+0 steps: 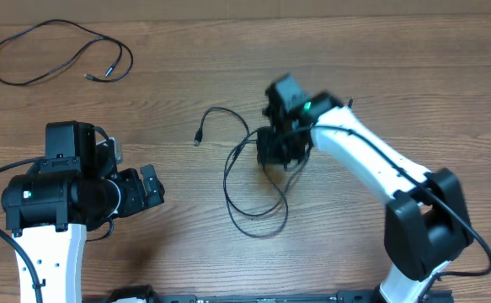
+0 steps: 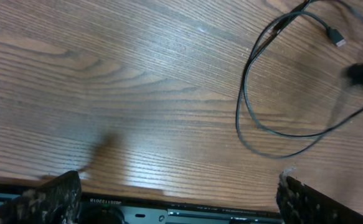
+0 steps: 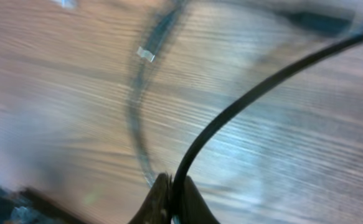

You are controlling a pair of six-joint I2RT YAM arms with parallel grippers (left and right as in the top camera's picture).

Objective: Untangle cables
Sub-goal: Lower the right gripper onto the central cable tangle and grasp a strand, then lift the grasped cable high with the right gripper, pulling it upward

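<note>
The worktop (image 1: 380, 76) was a brown wood-grain surface. At its far left corner, one separated cable (image 1: 77, 29) lay in a loose loop of its own, well apart from the rest.

The left fingers (image 2: 56, 196) were spread wide and held nothing. They hovered over bare wood just left of the tangle.

At the centre, a plug tip (image 1: 199, 137) pointed outward from the tangled cables (image 1: 226, 181), whose loops crossed one another on the worktop. How many crossings there were could not be made out.

At the right edge of the tangle, the right fingers (image 3: 156, 205) were pressed together, pinching one held cable (image 3: 243, 99), which arched up and away from the tips. The right wrist view was blurred.

Step in hand: grasp secured on one strand of the tangle, extraction not yet done.

Next move, as judged:
1. Draw the pinched strand slowly clear of the loops.
2. Watch for the other cord dragging along.
3. If it drags, pin it with the left fingers.
</note>
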